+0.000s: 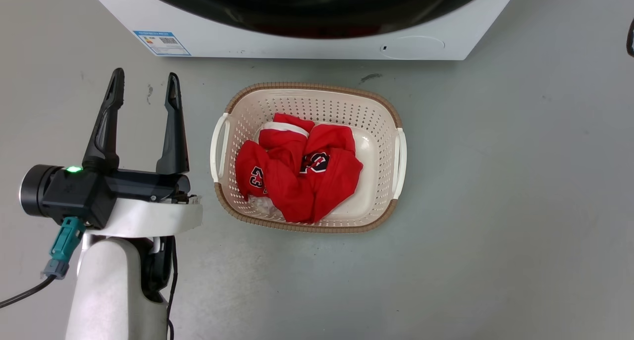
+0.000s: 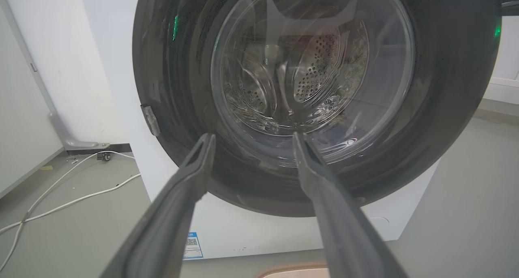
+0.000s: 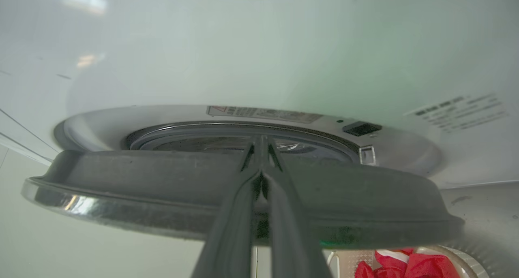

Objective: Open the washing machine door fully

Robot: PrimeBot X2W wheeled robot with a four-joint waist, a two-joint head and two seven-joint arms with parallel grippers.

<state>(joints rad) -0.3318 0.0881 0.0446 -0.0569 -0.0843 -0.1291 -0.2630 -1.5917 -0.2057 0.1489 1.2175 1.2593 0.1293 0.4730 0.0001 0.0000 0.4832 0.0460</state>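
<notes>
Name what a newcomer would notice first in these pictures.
The bright red garment crumpled in the cream basket on the grey floor before the washing machine. Next, the glossy black washing machine door with its bulging glass, faced by the open left gripper; the right gripper, shut, crosses its rim.

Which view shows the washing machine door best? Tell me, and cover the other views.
Left wrist view: the washing machine door faces the camera front-on and nearly whole. The head view catches its lower edge, and the right wrist view sees it edge-on, slightly ajar.
</notes>
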